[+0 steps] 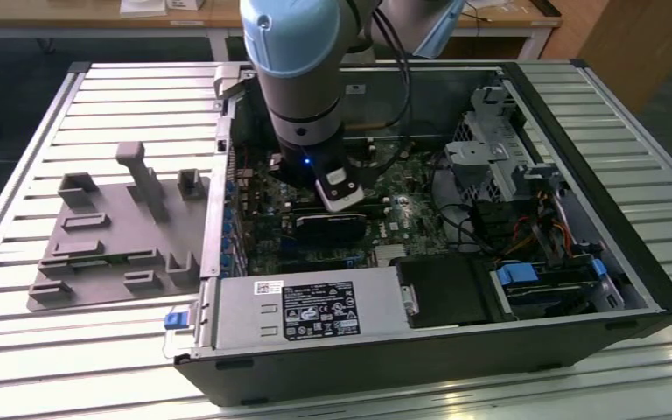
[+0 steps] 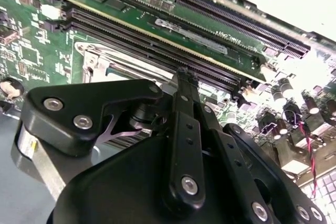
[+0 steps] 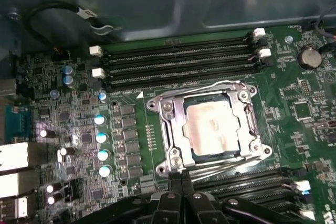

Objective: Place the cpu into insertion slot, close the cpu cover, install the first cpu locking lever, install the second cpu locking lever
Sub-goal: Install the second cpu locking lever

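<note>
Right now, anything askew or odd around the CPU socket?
Nothing stands out. In the first wrist view the cpu lies flat and square in the insertion slot, with the cpu cover down around it. The gripper sits at the socket's edge by the thin wire levers.

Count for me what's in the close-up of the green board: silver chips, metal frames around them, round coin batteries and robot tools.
cpu: 1
cpu cover: 1
coin battery: 1
tool: 1
Total: 4
</note>
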